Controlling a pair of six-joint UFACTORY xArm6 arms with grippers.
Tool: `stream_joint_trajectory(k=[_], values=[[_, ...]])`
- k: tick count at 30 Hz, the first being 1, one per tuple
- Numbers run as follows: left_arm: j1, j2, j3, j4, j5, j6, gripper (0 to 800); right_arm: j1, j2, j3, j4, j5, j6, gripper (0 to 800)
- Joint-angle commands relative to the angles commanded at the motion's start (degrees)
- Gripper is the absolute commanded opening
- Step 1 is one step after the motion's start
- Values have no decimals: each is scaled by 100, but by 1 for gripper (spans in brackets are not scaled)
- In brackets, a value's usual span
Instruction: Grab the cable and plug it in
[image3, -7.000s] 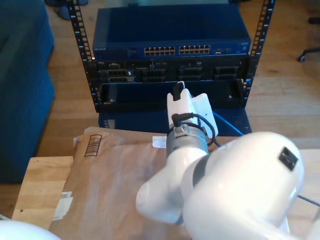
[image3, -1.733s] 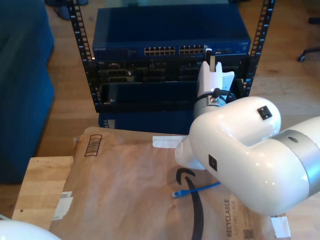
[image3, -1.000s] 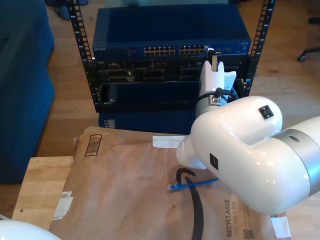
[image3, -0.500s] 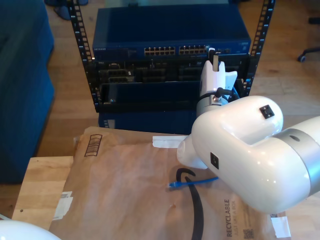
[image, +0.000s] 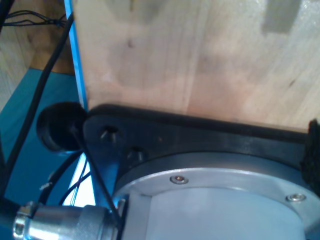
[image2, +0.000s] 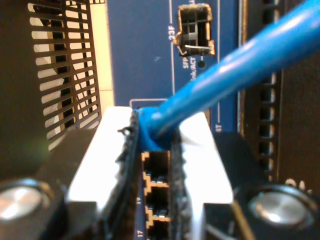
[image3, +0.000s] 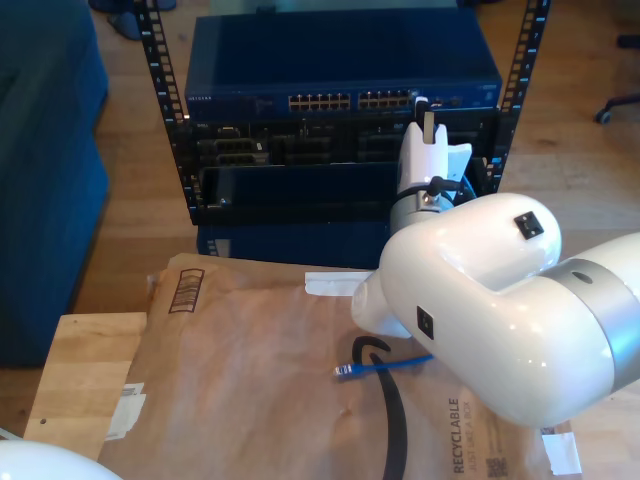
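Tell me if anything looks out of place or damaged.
The black lining on the fingers of my second pincer is frayed and ragged beside the blue cable. The cable's other end lies loose on the brown paper.

Bulky white arm blocks exterior view's lower right; brown paper-covered desk at lower left open.
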Motion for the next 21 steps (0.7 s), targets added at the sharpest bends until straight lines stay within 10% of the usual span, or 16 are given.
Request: stream_joint_trajectory(k=[21], values=[[0, 0, 0, 0, 0, 0, 800, 53, 141, -334, 0, 53, 9, 0]])
